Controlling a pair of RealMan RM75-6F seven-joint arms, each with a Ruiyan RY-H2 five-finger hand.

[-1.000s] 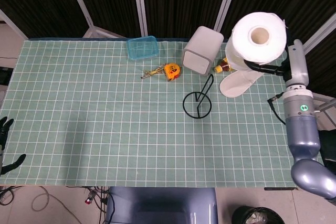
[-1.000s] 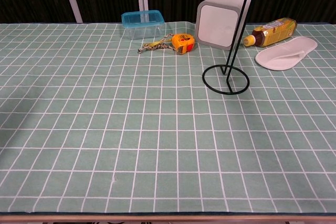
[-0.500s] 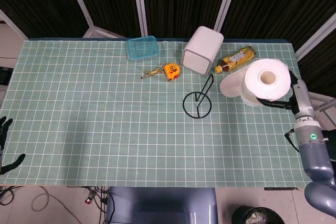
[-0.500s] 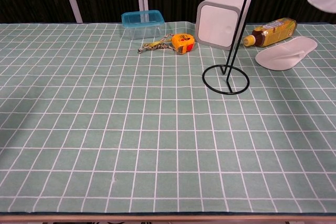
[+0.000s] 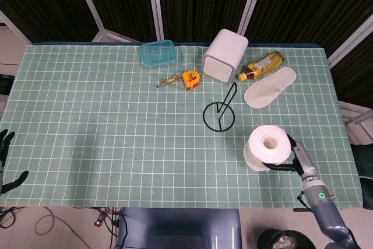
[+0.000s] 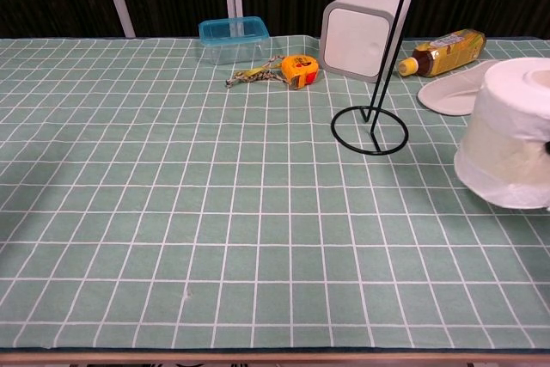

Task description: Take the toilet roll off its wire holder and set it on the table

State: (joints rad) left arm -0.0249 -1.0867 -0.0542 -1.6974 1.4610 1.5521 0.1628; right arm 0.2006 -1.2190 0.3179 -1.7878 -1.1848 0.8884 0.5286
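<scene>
Descending from high over the far right corner, the right hand (image 5: 289,157) gripped the toilet roll (image 5: 267,147), now low near the table (image 5: 105,121). Roll was clear of the wire holder (image 5: 220,112); only set-down remained. Left hand (image 5: 6,161) idle, fingers spread.

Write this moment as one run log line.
right hand: holds toilet roll | wire holder: empty | roll: low, right of holder

From where I sit, the head view looks almost straight down from high above, taking in the whole table (image 5: 87,121) from near edge to far curtain. The chest view sits low and close at the near edge, facing across the cloth toward the back. Both share the wire holder (image 5: 219,115) (image 6: 370,126), the white box (image 5: 225,55) (image 6: 363,32) and the blue tub (image 5: 158,53) (image 6: 233,38).
</scene>
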